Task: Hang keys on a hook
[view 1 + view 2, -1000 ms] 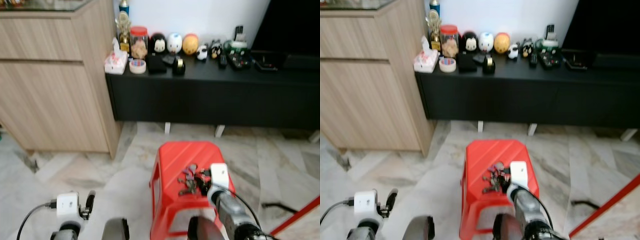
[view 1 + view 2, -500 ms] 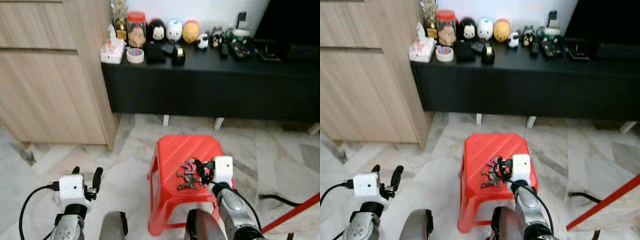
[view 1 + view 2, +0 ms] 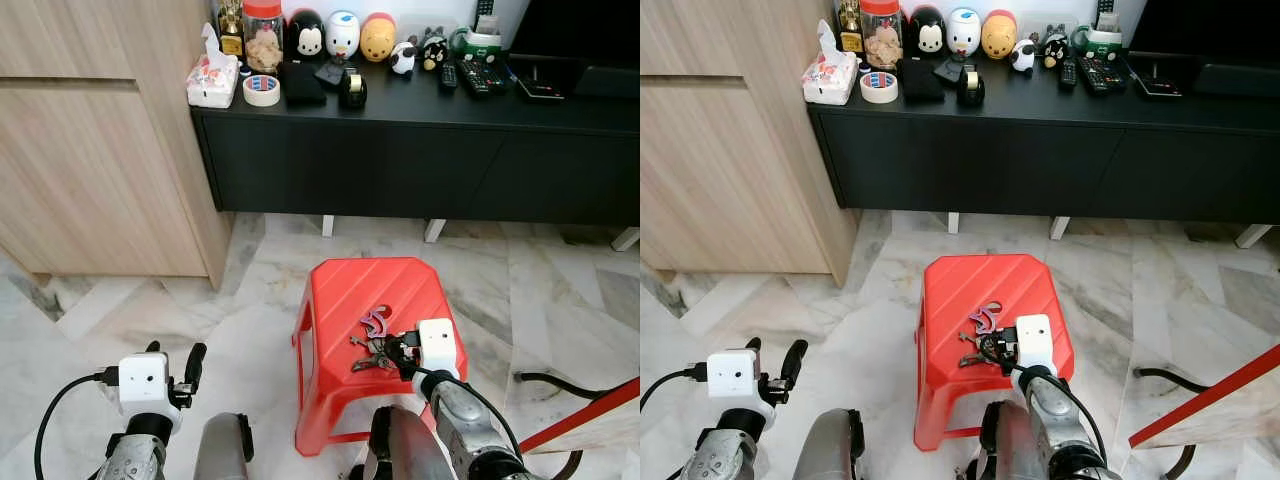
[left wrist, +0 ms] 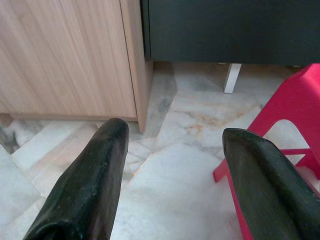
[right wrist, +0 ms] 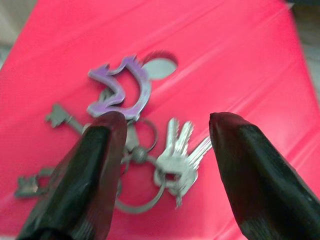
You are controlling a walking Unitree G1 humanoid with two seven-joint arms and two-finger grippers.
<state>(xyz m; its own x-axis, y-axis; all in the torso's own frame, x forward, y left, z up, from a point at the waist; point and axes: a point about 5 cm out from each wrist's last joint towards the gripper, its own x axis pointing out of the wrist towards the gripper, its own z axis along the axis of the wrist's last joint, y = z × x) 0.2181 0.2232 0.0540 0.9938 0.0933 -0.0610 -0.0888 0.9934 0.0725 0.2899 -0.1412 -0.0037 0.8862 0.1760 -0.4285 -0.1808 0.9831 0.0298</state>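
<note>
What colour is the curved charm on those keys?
Purple; the charm shows best in the right wrist view.

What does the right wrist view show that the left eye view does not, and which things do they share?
Right wrist view alone: the separate parts of the bunch, namely silver keys on wire rings, a purple carabiner, and the right gripper's open fingers on either side of the rings.

Left eye view alone: the black cabinet with figurines, a tape roll, the wooden cupboard, the marble floor, and the left gripper low beside the stool.

Both: the red stool with the key bunch on it.
</note>
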